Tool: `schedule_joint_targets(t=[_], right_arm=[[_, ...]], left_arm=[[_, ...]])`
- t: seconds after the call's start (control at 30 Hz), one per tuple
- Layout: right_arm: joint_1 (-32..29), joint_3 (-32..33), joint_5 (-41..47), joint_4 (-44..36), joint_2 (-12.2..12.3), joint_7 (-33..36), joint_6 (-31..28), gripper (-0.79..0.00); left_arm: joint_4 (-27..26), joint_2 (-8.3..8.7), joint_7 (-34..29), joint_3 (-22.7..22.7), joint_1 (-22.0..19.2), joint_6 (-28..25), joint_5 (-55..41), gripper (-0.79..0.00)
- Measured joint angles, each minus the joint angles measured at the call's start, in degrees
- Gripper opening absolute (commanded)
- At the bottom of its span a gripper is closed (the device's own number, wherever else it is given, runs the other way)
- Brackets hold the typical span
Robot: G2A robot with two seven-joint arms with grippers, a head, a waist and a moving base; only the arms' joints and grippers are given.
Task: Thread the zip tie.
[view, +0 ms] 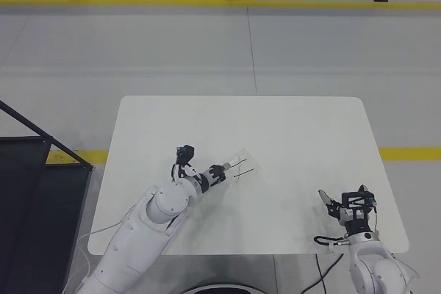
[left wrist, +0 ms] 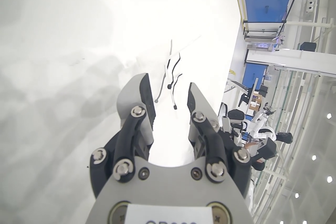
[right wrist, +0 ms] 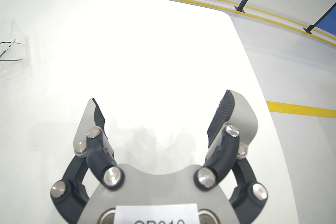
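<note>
Several thin zip ties, black (left wrist: 174, 68) and white (left wrist: 161, 88), lie in a shallow clear tray (view: 244, 167) near the middle of the white table (view: 294, 132). My left gripper (left wrist: 168, 83) stands open just short of the ties' head ends, nothing between its fingers; in the top view the left gripper (view: 222, 173) is at the tray's near-left side. My right gripper (right wrist: 162, 98) is open and empty over the table's front right part, seen from above as the right gripper (view: 345, 198). The tray (right wrist: 18, 51) with black ties (right wrist: 7, 52) sits far from it.
The table's rounded right corner (right wrist: 228, 15) and right edge lie close to the right gripper. Bare tabletop stretches between the two arms. Yellow floor tape (view: 419, 153) and dark barrier stands (view: 29, 132) lie outside the table.
</note>
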Motion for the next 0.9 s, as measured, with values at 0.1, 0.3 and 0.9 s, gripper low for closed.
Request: schedule_joint_targets(t=[0.1, 0.3, 0.9], right_arm=[[0.0, 0.0, 0.0, 0.0, 0.0, 0.0, 0.0, 0.000], [0.0, 0.0, 0.0, 0.0, 0.0, 0.0, 0.0, 0.000], [0.0, 0.0, 0.0, 0.0, 0.0, 0.0, 0.0, 0.000]], left_arm=[[0.8, -0.26, 0.4, 0.5, -0.6, -0.2, -0.3, -0.443], [2.4, -0.75, 1.2, 1.4, -1.8, -0.3, -0.3, -0.471], [3.8, -1.36, 1.0, 1.5, -2.8, -0.4, -0.2, -0.560]])
